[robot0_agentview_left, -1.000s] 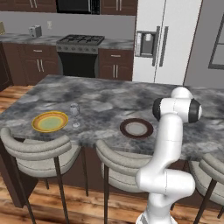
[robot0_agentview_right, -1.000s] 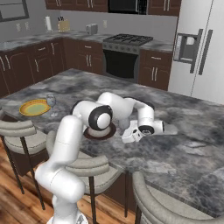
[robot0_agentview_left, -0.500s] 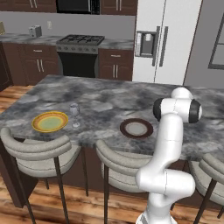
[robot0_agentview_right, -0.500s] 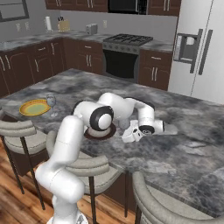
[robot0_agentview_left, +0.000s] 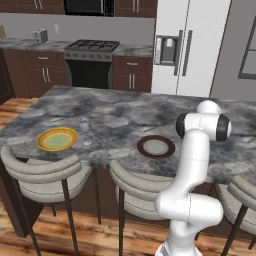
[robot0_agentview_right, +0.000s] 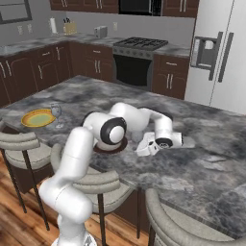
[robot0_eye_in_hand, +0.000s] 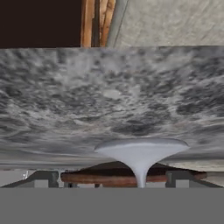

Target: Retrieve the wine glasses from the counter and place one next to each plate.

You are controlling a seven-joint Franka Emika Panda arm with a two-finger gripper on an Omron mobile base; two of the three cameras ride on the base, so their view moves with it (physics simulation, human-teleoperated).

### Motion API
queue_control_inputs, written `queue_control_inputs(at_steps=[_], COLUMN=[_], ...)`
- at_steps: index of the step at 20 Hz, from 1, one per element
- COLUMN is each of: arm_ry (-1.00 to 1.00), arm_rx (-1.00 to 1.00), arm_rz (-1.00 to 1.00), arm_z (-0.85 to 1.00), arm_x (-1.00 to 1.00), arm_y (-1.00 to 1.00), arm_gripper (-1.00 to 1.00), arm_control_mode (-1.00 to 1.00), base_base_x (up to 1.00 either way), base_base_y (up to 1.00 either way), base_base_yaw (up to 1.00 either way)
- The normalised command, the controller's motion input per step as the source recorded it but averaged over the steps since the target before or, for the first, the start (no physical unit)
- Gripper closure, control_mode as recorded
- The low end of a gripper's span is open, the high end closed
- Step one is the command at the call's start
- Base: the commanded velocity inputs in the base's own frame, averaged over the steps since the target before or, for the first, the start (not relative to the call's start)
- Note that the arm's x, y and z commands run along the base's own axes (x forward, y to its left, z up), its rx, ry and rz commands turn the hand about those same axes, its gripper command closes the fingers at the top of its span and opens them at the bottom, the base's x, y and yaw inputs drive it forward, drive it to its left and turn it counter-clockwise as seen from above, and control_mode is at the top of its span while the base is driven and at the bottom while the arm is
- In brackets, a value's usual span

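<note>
Left base view: two plates sit on the grey marbled counter — a yellow-orange plate at the left and a brown-rimmed plate toward the middle. One wine glass stands upright just beside the yellow plate, on its right. Three stools line the near edge.

Right base view: the same two plates and that one glass by the yellow one. The arm folds low over the counter, and the gripper lies beside the brown-rimmed plate; its jaws are too small to read here.

Hand view: a second wine glass's round foot and stem stand centred, appearing inverted, the brown plate's rim behind. The finger tips sit wide apart, clear of the stem — released.
</note>
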Motion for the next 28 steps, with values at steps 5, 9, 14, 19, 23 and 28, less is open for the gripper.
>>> queue_control_inputs(at_steps=[5,9,14,19,23,28], arm_ry=[0.02,-0.02,-0.14,-0.26,-0.32,-0.3], arm_rx=[0.05,0.05,0.01,0.0,-0.02,-0.13], arm_rz=[-0.01,-0.05,-0.1,-0.09,-0.05,-0.05], arm_z=[0.03,0.25,0.29,0.89,1.0,1.0], arm_x=[-0.03,-0.54,-0.82,-0.92,-0.9,-0.76], arm_y=[-0.24,-0.34,-0.18,0.02,0.17,0.52], arm_gripper=[-1.0,-1.0,-1.0,-1.0,-1.0,-1.0], arm_control_mode=[-1.0,-1.0,-1.0,-1.0,-1.0,-1.0], base_base_x=[0.0,0.0,0.0,0.0,0.0,0.0], base_base_y=[0.0,0.0,0.0,0.0,0.0,0.0], base_base_yaw=[0.0,0.0,0.0,0.0,0.0,0.0])
